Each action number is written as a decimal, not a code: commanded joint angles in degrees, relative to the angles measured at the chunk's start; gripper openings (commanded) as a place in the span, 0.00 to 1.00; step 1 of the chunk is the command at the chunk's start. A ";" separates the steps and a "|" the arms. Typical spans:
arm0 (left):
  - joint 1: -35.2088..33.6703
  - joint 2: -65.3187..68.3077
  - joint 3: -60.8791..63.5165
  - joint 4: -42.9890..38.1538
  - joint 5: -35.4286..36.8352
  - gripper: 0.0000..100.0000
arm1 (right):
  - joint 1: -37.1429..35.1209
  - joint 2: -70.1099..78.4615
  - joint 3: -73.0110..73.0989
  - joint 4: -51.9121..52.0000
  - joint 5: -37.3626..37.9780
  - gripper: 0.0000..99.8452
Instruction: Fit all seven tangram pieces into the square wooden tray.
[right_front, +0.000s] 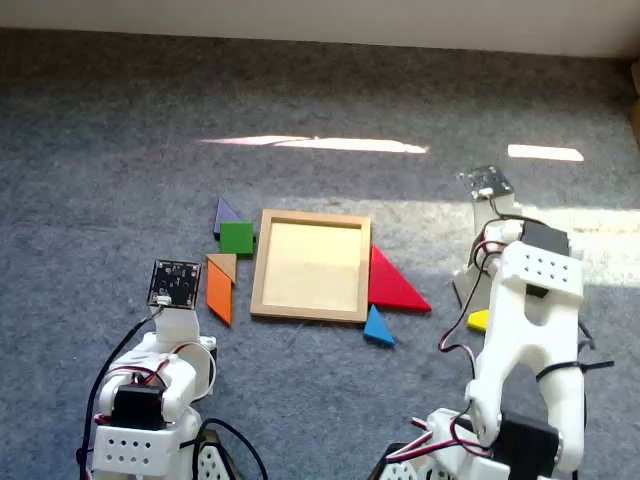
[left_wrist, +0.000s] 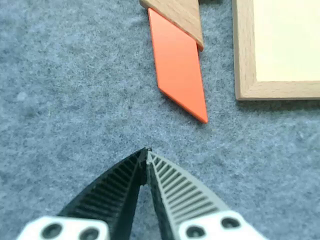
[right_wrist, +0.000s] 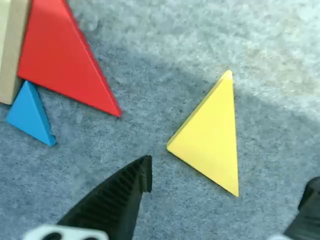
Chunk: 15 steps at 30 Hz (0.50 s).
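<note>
The square wooden tray (right_front: 260, 272) lies mid-table with nothing in it. On its left lie a purple triangle (right_front: 226, 212), a green square (right_front: 237, 237), a tan triangle (right_front: 222, 265) and an orange parallelogram (right_front: 219, 292). To its right rest a large red triangle (right_front: 392, 280) and a small blue triangle (right_front: 378, 327). A yellow triangle (right_wrist: 210, 135) lies flat on the carpet, with my right gripper (right_wrist: 227, 185) open just above it. My left gripper (left_wrist: 146, 152) is shut and holds nothing, a short way from the orange parallelogram (left_wrist: 179, 65).
Grey carpet covers the whole table. The right arm (right_front: 530, 280) stands over the yellow triangle (right_front: 479, 320) and hides part of it. The left arm (right_front: 160, 390) sits at the near left. Sunlit patches lie at the back.
</note>
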 joint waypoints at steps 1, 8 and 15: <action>0.40 -1.80 1.10 0.26 -0.44 0.01 | 1.01 4.35 -0.48 0.13 2.73 0.46; 0.40 -1.80 1.10 0.26 -0.44 0.01 | 0.84 14.55 -0.31 -5.41 2.73 0.45; 0.40 -1.80 1.10 0.26 -0.44 0.01 | 1.01 20.62 -0.48 -9.54 2.73 0.33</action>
